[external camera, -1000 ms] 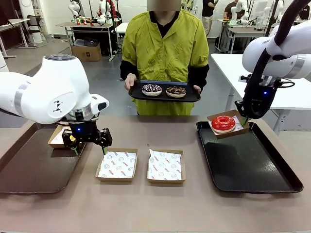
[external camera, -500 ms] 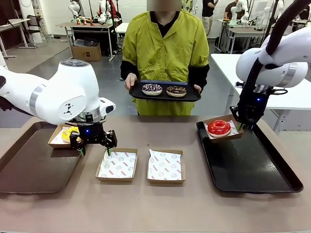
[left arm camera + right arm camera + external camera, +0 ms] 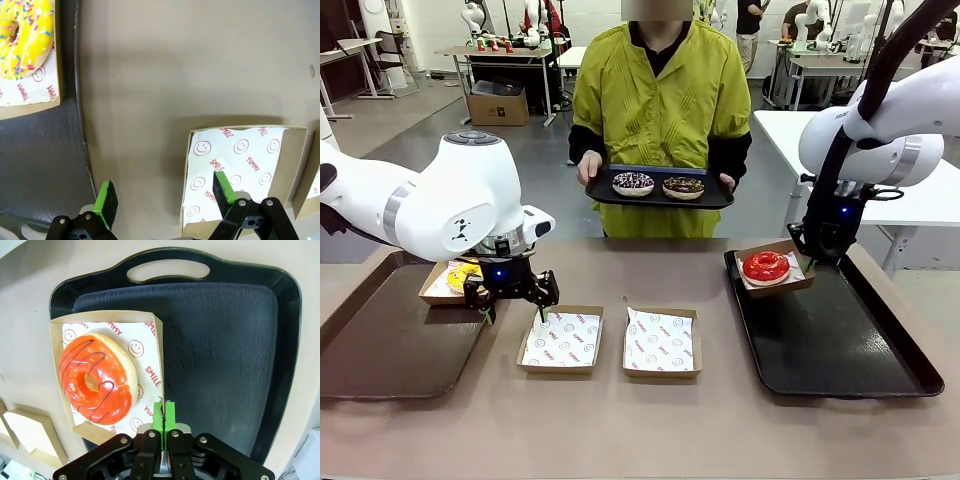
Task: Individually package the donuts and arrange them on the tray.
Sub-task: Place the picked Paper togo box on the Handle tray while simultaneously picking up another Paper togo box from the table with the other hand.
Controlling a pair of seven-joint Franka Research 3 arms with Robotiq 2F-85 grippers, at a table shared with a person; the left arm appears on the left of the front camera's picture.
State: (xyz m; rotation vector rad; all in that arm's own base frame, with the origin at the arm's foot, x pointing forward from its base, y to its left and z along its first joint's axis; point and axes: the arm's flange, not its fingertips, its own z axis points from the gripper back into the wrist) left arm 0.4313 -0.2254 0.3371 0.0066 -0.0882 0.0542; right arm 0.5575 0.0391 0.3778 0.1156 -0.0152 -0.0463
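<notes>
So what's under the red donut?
A paper-lined cardboard box, its edge pinched by the right gripper, over a corner of the black tray. The red donut covers the liner's middle; whether the box touches the tray cannot be told.

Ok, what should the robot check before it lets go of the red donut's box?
1. Right gripper shut on the cardboard box's edge: ok.
2. Red donut lying in that box: ok.
3. Box wholly over the flat floor of the black tray: not ok, one side lies over the rim.
4. Box resting on the tray: cannot tell.
5. Left gripper open, over the empty box's edge: ok.
</notes>
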